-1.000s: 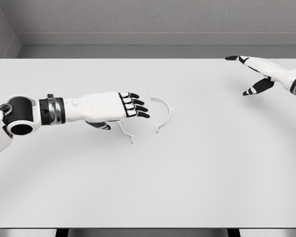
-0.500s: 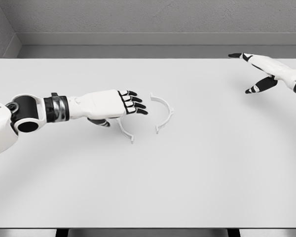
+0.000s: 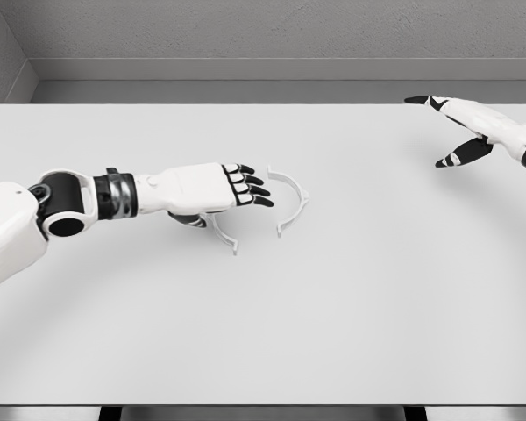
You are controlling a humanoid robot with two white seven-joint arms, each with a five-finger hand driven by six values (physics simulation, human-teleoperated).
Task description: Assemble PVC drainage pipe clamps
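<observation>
Two curved white clamp halves lie near the middle of the frame on the white table (image 3: 351, 316): the right clamp half (image 3: 291, 196) sits clear, while the left clamp half (image 3: 225, 235) is partly hidden under the left hand (image 3: 212, 189). That hand hovers with fingers extended and apart, holding nothing. To grip well, it should probably lower over the nearer arc and close thumb against fingers across the thin band without nudging it into its mate. In the upper right of the frame, the right hand (image 3: 469, 127) rests spread and empty. No containers are visible.
</observation>
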